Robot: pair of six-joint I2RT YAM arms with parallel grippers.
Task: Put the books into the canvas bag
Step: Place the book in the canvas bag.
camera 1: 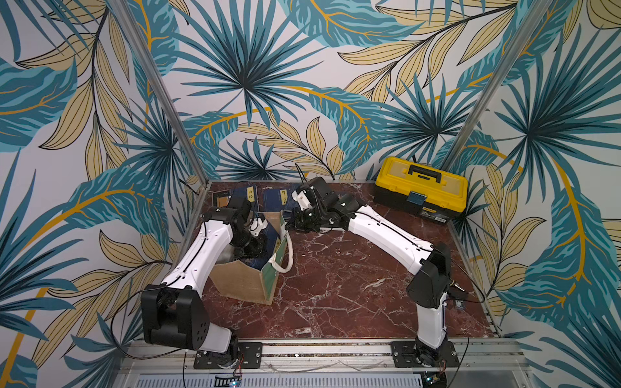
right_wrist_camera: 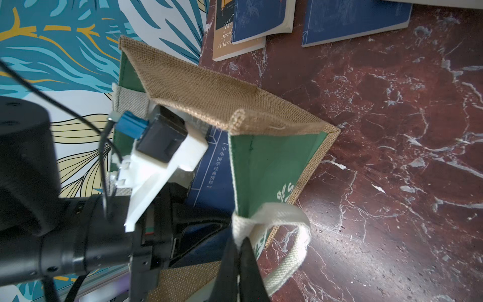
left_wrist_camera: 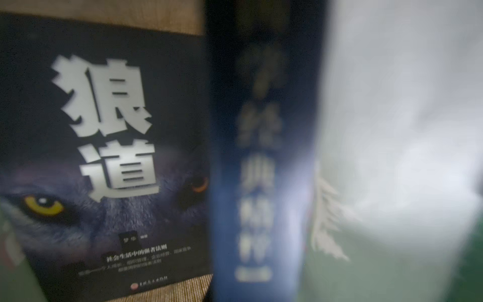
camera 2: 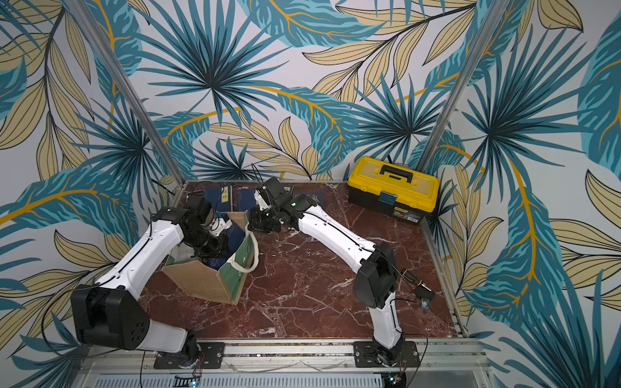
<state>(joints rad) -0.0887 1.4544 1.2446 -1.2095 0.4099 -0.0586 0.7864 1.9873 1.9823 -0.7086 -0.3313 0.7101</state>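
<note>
Handle (right_wrist_camera: 244, 222) of the bag (camera 1: 242, 282) is pinched by the shut right gripper (right_wrist_camera: 238, 244), likely so the mouth is kept open. Inside, a navy book (left_wrist_camera: 256, 157) is gripped by the closed left gripper (camera 1: 251, 248); more books (camera 1: 250, 196) are seen behind the bag.

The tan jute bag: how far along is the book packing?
Done: a dark wolf-cover book lies in the tan jute bag. In hand: the left gripper, inside the bag, seems shut on a navy book; the right gripper pinches the white handle. Left: several navy books and a tan-cover book on the red marble table.
</note>
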